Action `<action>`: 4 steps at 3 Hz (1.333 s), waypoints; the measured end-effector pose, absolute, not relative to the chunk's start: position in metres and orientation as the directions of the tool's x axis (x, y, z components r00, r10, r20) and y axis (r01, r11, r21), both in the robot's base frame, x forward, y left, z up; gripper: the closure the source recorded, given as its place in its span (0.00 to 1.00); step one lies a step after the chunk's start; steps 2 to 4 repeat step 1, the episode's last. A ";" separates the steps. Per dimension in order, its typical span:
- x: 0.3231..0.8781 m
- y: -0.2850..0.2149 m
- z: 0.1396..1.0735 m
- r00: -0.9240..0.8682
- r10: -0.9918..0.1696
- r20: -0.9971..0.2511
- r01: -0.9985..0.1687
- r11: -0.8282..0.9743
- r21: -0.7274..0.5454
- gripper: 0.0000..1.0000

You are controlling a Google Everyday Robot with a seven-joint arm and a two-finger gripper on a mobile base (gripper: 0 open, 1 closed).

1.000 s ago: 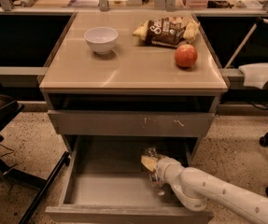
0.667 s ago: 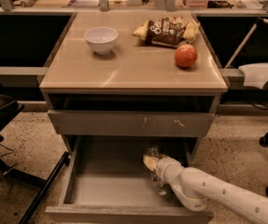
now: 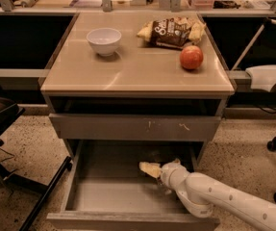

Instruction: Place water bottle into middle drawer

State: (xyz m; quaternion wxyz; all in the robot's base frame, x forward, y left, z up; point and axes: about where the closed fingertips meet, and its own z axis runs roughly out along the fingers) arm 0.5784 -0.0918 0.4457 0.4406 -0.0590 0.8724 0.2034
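Gripper [image 3: 162, 171] in grey metal drawer [image 3: 118, 196], at clear crinkled plastic bottle [image 3: 149, 169]; can't tell its grip. Likely light, crushable, so you'd hold mid-body, gently.

Only one camera: high up in front of the cabinet [image 3: 137, 75], tilted down, fairly close. The gripper [image 3: 151, 169] sits inside the open middle drawer [image 3: 113, 198] low in frame, with the cabinet's top up beyond it.

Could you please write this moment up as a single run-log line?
hand: inside open middle drawer, toward back | water bottle: not clearly seen | cabinet top: bowl, chip bag, apple
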 end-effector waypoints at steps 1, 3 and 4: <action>0.578 -0.092 0.446 -0.605 0.076 -0.793 -0.282 0.910 0.303 0.00; 0.578 -0.092 0.446 -0.605 0.076 -0.793 -0.282 0.910 0.303 0.00; 0.578 -0.092 0.446 -0.605 0.076 -0.793 -0.282 0.910 0.303 0.00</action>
